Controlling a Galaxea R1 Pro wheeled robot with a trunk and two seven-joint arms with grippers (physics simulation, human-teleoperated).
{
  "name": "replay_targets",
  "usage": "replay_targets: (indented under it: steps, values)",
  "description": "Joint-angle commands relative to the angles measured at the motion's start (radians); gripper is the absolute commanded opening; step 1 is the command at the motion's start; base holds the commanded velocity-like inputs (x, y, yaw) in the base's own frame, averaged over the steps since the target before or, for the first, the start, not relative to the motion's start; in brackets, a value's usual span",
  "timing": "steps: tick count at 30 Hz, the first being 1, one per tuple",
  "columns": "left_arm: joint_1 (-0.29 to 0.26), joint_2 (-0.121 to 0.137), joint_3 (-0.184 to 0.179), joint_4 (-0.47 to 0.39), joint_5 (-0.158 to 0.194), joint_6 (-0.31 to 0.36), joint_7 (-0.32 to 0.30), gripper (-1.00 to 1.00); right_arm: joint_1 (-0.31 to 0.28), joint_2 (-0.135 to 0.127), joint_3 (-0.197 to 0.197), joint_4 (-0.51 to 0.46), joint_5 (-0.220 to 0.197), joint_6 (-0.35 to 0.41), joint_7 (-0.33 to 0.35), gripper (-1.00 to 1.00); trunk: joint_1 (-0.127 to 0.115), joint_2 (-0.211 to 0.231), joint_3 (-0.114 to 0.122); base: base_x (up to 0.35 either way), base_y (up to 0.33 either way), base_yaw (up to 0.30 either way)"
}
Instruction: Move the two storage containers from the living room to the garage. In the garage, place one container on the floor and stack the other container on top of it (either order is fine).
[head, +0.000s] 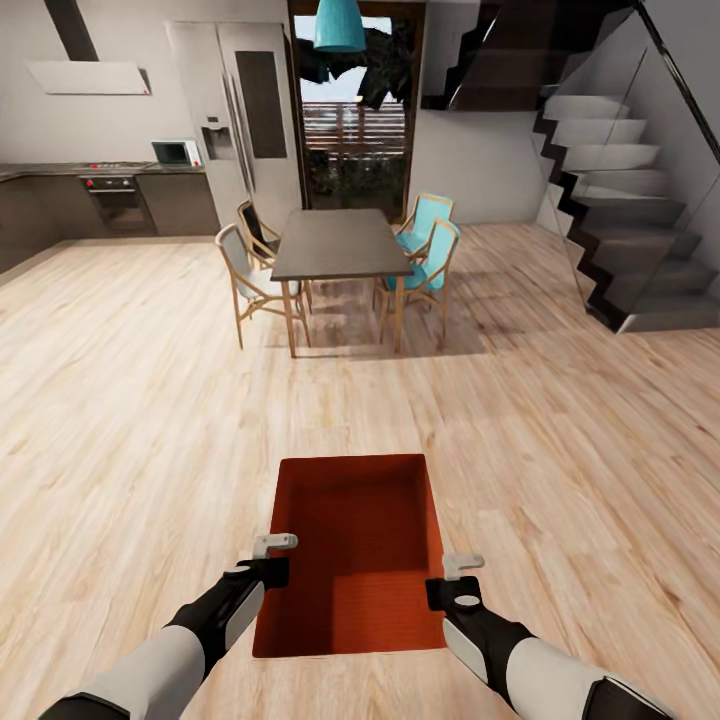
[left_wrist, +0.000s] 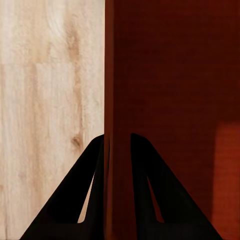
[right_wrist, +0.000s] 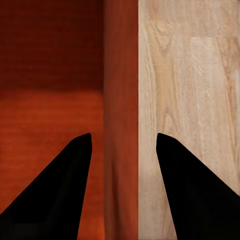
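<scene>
The left gripper (left_wrist: 118, 150) pinches the left wall of the orange-red ribbed open-top storage container (head: 360, 540), its black fingers (left_wrist: 150, 190) closed tight on the thin wall. The right gripper (right_wrist: 122, 150) straddles the opposite wall with its jaws spread wider, a gap showing on both sides, so I cannot tell that it grips. The container is carried low, between the two arms, over the light wood plank floor (head: 560, 470). If the right side is loose, the bin could tilt or slip during travel. Farther ahead stand a dark dining table (head: 338, 243) with wooden chairs (head: 245, 280), then a staircase (head: 620, 200).
</scene>
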Motion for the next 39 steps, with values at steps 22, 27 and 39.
replay_targets:
  steps: [22,27,39]
  values:
    - [-0.001,0.013,-0.025,-0.008,0.004,0.004,0.014,-1.00,-0.001,-0.002,0.010,0.001,-0.033,-0.002,-0.007,-1.00,0.001,-0.002,-0.002,0.246,0.000,-0.086]
    - [-0.001,0.013,-0.025,-0.008,0.004,0.004,0.014,-1.00,-0.001,-0.003,0.010,0.001,-0.033,-0.002,-0.007,-1.00,0.001,-0.002,-0.002,0.002,0.000,-0.284]
    - [-0.001,0.013,-0.025,-0.008,0.004,0.004,0.014,-1.00,-0.001,-0.004,0.010,0.001,-0.033,-0.002,-0.007,-1.00,0.001,-0.002,-0.002,0.000,0.000,-0.285]
